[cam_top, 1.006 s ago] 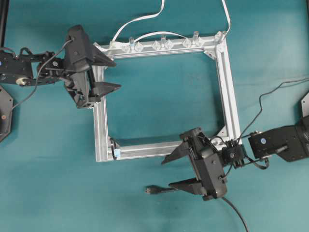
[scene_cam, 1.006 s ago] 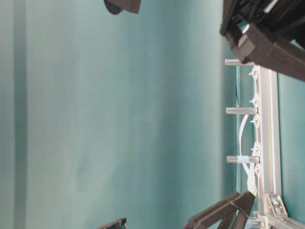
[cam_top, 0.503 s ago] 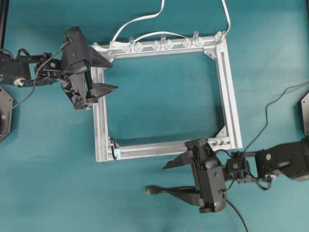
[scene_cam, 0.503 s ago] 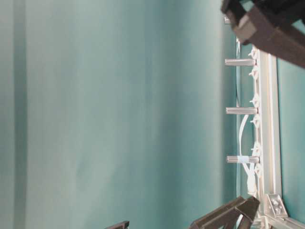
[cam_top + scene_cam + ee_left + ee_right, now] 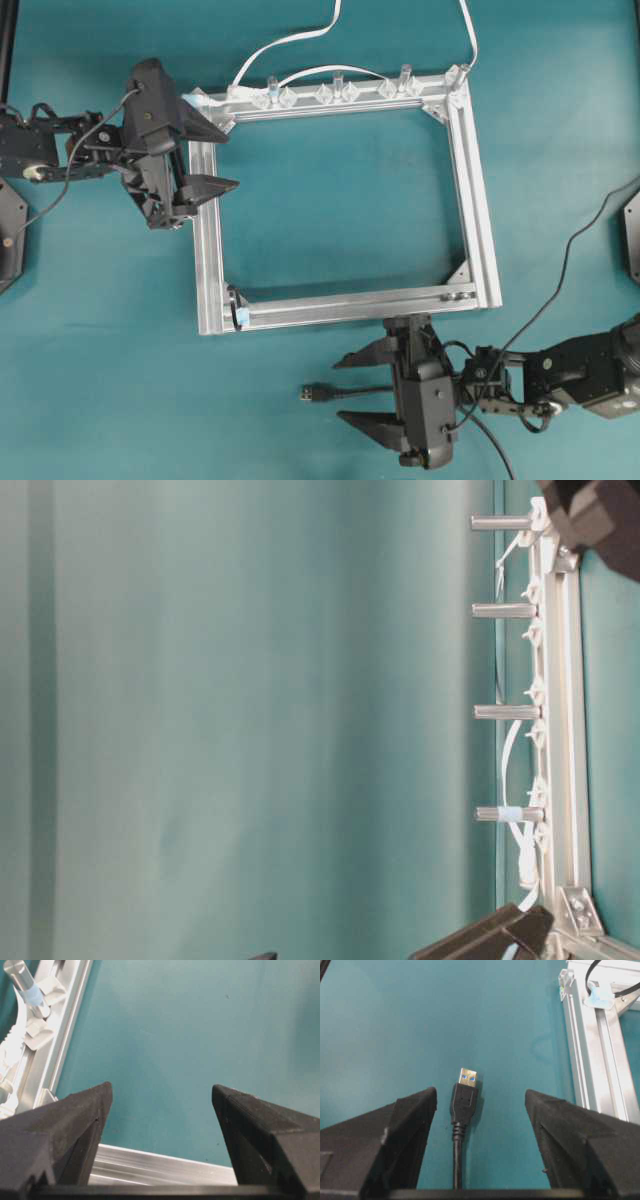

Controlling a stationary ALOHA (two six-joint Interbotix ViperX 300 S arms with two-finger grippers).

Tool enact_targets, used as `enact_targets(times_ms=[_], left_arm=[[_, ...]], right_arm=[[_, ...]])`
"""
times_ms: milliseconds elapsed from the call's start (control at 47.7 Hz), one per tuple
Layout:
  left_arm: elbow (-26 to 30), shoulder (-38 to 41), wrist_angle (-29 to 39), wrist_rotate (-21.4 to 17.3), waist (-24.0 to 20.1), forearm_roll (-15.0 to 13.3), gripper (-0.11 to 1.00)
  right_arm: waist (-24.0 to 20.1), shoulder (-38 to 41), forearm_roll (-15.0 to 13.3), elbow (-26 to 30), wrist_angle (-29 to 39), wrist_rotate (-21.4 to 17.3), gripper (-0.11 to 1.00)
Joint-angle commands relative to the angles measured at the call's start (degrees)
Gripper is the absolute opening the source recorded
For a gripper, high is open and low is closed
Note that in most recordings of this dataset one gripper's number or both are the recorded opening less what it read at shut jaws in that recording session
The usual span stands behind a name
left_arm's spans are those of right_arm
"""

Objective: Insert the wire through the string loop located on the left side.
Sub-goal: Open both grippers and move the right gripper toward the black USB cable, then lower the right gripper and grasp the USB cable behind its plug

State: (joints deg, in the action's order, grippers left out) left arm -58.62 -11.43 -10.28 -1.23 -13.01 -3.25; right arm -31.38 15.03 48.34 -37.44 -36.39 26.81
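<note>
A black wire (image 5: 458, 1145) with a silvery, blue-marked tip is lying on a teal table (image 5: 330, 210) beside a silver frame (image 5: 468, 190).

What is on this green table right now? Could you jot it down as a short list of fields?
surface: teal table
frame: square aluminium frame, flat on the table
white flat cable: clipped along the frame's far bar
wire: black, USB plug lying on the table outside the frame's near bar
string loop: at the frame's near left corner, pale blue tab
left gripper: open, over the frame's left bar, holding nothing
right gripper: open, straddling the plug, not yet gripping
</note>
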Motion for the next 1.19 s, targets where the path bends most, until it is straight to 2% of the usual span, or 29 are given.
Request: enact_targets(times_ms=[0, 608, 1174], left_arm=[[0.4, -1.4, -0.4, -0.5, 0.2, 0.1, 0.81], [-3.7, -6.1, -0.2, -0.3, 0.3, 0.2, 0.81], [-4.2, -6.4, 0.1, -0.1, 0.5, 0.1, 0.81]], right_arm=[[-0.2, -1.1, 0.0, 0.9, -0.4, 0.1, 0.76], [-0.2, 2.9, 0.0, 1.8, 1.1, 0.1, 0.77], [0.1, 5.8, 0.1, 2.0, 1.7, 0.0, 0.76]])
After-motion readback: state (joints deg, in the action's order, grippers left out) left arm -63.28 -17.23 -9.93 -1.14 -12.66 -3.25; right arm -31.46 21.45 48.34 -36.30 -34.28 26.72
